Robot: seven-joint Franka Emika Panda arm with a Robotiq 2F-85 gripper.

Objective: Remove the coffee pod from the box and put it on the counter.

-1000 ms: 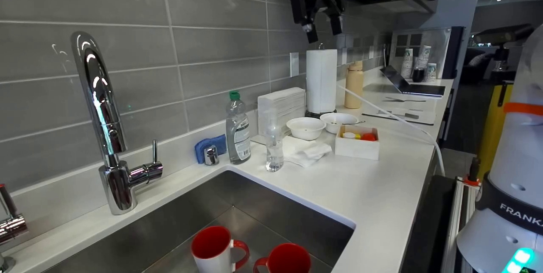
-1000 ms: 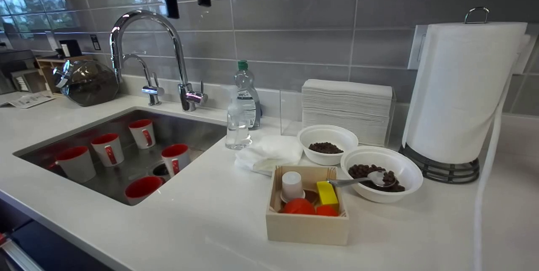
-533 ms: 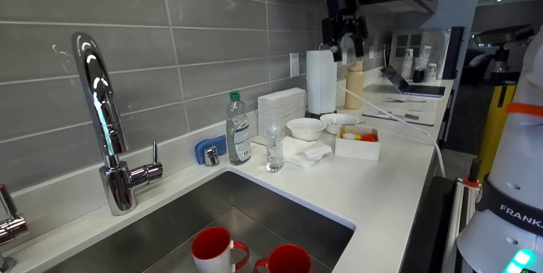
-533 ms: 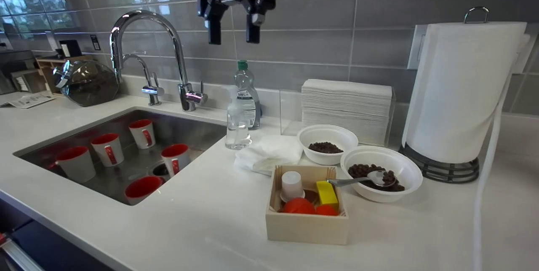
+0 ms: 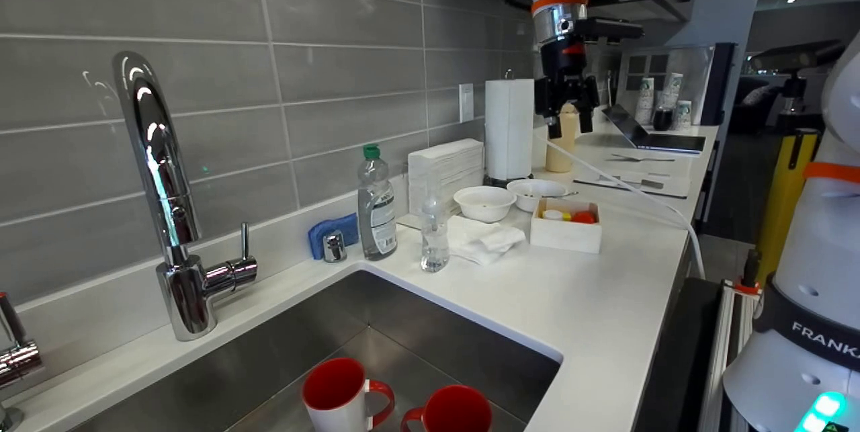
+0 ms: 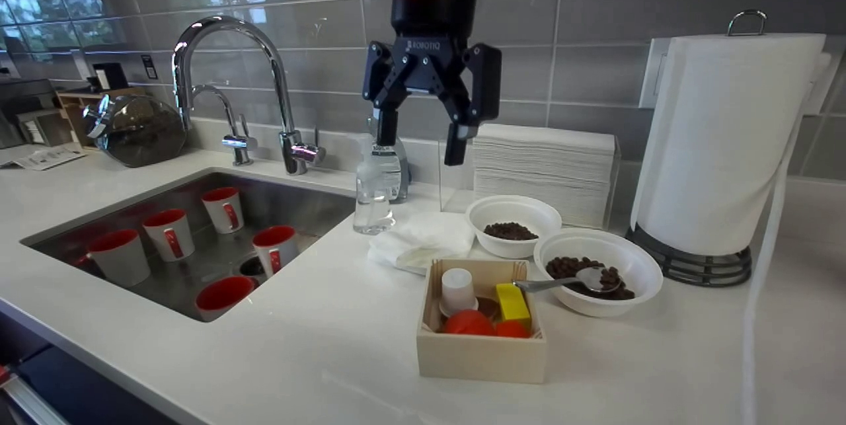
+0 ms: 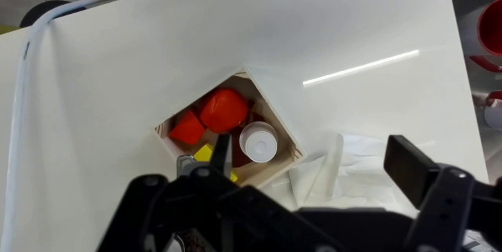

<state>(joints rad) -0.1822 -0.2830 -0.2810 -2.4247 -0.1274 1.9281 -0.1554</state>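
Hanging over the worktop [image 6: 297, 352], the end effector [image 6: 422, 149] gapes, gripping nothing! The coffee pod [image 6: 458, 289] sits in the box [image 6: 482, 360], far left in an exterior view. Approach stage, probably; next: centre, then descend.

Wrist view: box [image 7: 283, 137] partly behind claw [image 7: 308, 145]
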